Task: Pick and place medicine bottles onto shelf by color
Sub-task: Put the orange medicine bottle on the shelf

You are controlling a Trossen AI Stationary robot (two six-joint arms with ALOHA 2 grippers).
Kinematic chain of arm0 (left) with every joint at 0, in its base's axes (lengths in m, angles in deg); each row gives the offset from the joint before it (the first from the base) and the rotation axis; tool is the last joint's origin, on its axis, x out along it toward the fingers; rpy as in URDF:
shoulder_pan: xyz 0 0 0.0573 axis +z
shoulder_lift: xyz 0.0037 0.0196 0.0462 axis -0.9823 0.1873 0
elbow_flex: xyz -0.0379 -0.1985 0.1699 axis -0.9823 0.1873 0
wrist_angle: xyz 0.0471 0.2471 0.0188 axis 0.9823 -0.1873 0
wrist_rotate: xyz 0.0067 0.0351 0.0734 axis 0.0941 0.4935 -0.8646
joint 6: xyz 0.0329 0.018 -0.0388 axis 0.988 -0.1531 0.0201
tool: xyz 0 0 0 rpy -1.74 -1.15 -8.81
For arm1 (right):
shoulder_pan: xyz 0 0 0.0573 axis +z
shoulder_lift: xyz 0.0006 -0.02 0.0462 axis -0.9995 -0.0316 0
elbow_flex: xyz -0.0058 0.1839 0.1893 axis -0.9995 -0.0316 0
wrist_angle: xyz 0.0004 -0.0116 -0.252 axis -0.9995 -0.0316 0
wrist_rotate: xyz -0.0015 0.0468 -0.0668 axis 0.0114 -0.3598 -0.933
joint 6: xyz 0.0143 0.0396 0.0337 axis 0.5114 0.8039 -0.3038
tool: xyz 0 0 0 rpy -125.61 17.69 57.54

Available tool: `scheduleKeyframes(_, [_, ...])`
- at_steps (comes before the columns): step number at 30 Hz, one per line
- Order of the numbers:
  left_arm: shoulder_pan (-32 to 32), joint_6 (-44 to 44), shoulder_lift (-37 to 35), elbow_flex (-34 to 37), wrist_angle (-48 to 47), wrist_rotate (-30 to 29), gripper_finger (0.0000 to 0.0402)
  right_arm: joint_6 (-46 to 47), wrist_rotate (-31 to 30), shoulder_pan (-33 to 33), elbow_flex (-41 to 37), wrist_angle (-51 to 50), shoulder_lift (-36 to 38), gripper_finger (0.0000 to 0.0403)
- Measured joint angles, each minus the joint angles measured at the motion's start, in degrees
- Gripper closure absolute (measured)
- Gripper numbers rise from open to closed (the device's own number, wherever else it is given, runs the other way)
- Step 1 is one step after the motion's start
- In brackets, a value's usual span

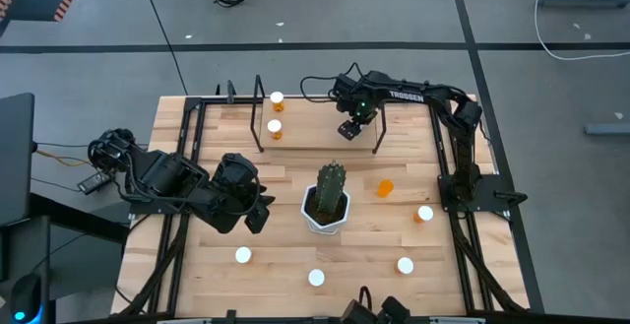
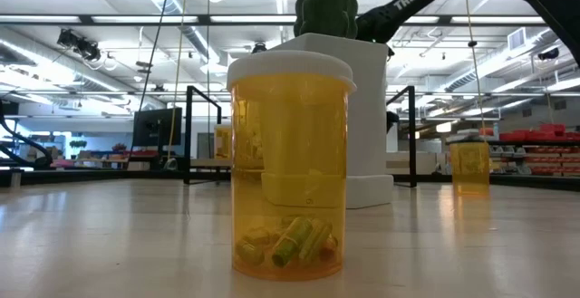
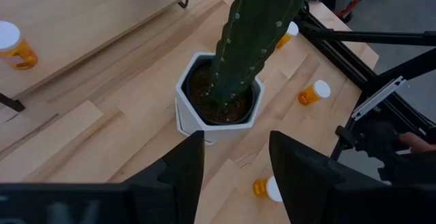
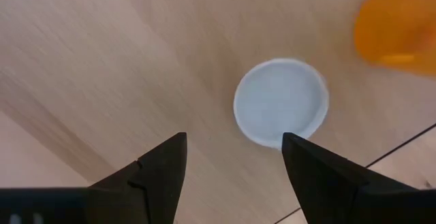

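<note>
Medicine bottles (image 1: pixel 405 265) with white caps are spread around a potted cactus (image 1: pixel 330 191) in the middle of the counter (image 1: pixel 197 265), and some are on the shelf (image 1: pixel 315 132) beyond the cactus.

The counter is light wood planking. The shelf is a low light-wood rack with black rod frames at each end, standing behind the cactus at the far side. The cactus is a tall green column in a white angular pot (image 3: pixel 218 118).

The left arm reaches in from the cactus's left. Its left hand (image 3: pixel 235 142) hangs just beside the pot, fingers apart and holding nothing. The right arm stretches over the shelf behind the cactus. Its right hand (image 4: pixel 231 142) is above the shelf board with its fingers spread, and a white cap (image 4: pixel 281 101) lies below and just ahead of the tips, not gripped.

On the shelf's left end, behind and left of the cactus, are two bottles (image 1: pixel 275 129), one behind the other. To the cactus's right an orange bottle (image 1: pixel 384 188) sits close by, and another (image 1: pixel 424 214) is farther right. In front of the cactus three capped bottles are strung out, one to the left (image 1: pixel 242 255) and one in the middle (image 1: pixel 316 278). The low view shows the nearest bottle (image 2: pixel 290 167) upright, with small yellow-green pieces at its bottom.
</note>
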Motion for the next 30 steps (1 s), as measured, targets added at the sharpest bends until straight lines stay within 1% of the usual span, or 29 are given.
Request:
scheduleKeyframes(17, [0.0,-1.0,0.0,0.0,0.0,0.0,0.023,-0.4,0.4,0.0,-1.0,2.4,0.0,0.0155])
scheduleKeyframes(21, [0.0,-1.0,0.0,0.0,0.0,0.0,0.023,-0.2,0.4,0.0,-1.0,4.4,0.0,0.0155])
scheduleKeyframes(25, [0.0,-1.0,0.0,0.0,0.0,0.0,0.023,-0.1,0.4,0.0,-1.0,5.3,0.0,0.0165])
scheduleKeyframes(30, [0.0,-1.0,0.0,0.0,-0.1,0.0,0.023,-0.1,0.4,0.0,-1.0,6.2,0.0,0.0187])
